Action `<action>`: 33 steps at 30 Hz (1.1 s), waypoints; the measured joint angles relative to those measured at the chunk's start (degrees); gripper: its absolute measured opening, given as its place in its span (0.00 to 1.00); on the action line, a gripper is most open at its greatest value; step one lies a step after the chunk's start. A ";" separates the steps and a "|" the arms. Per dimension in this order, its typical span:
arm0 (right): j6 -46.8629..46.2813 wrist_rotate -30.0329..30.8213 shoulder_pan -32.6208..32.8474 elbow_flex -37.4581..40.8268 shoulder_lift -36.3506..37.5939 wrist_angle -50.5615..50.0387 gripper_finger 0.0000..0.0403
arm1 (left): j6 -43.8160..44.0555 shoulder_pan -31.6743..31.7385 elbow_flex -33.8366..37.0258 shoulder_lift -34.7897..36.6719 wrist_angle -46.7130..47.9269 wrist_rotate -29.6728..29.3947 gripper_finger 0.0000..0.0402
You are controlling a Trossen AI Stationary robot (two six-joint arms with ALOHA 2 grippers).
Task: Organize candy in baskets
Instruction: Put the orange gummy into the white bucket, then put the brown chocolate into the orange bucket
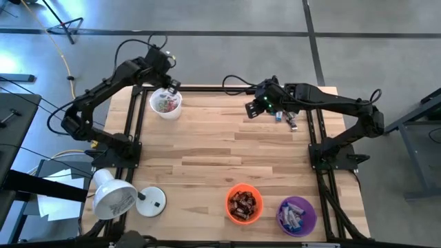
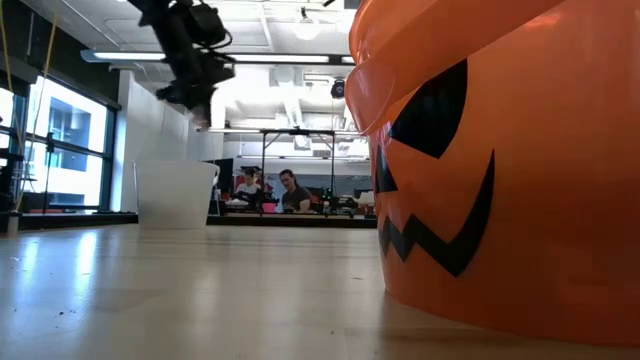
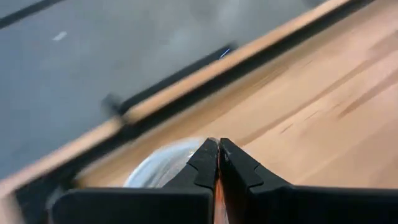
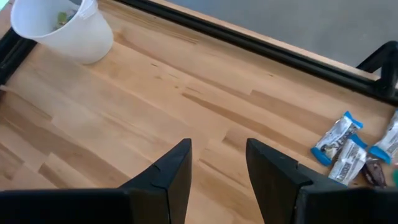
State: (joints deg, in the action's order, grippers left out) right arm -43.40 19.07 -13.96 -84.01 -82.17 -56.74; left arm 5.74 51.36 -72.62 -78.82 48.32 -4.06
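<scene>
Lighting: bright, even overhead; ceiling lights (image 2: 305, 28) glare at upper centre, low view. Left wrist view: motion-blurred throughout. Orange bucket (image 2: 500, 160) looms soft-focused at right. Tabletop (image 1: 227, 158) shadows faint.

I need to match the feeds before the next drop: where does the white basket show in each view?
High view: white basket at the table's far left, under the left hand.
Low view: pale bucket standing left of centre, behind the big orange basket.
Left wrist view: only a blurred pale rim beside the shut fingers.
Right wrist view: upper left corner.
Shared landmark: the table's dark far edge rail.
</scene>
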 joint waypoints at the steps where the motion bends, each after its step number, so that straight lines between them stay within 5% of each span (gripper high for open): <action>1: 0.36 0.08 -0.11 0.01 0.00 -0.02 0.36 | -0.04 0.01 0.00 0.17 2.21 -1.94 0.00; 7: 2.41 1.49 -0.91 0.02 0.00 -0.02 0.36 | -2.46 0.01 0.00 0.01 7.97 -11.80 0.01; 20: 1.18 -3.19 -1.18 0.04 -0.02 -8.09 0.36 | -8.12 -0.01 0.00 -0.01 12.67 -4.37 0.20; 28: -5.48 -3.58 -3.53 1.75 -0.02 -27.76 0.36 | -4.91 -3.01 0.00 -0.02 2.27 19.48 0.25; 33: -3.93 -8.54 -8.14 6.84 -0.02 -25.49 0.36 | -4.31 -6.66 0.00 -0.03 -8.94 23.07 0.25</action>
State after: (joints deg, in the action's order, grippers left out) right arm -47.33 10.52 -22.10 -77.17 -82.19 -82.23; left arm 1.43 44.70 -72.62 -78.85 39.38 19.00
